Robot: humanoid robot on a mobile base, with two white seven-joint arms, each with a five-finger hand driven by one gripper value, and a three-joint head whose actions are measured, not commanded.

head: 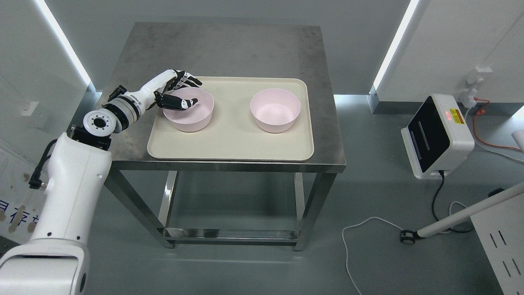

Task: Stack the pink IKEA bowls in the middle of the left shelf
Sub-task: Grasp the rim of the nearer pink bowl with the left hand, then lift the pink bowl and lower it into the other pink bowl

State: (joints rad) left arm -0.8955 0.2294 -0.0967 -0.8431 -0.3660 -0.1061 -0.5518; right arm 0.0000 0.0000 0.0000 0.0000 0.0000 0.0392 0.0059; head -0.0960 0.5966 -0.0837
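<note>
My left hand [180, 92] is at the left rim of a round pale pink plastic bowl [189, 110], thumb reaching inside, the other fingers [189, 78] stretched out beyond the rim. That bowl sits on a cream rectangular plastic tray [229, 141] on a grey steel table [229, 45]. A second matching pink bowl [275, 110] stands on the tray well off to the hand's right, upright and apart from the first

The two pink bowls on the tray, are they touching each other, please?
Apart. The head view shows bare tray between the left bowl and the right bowl.
</note>
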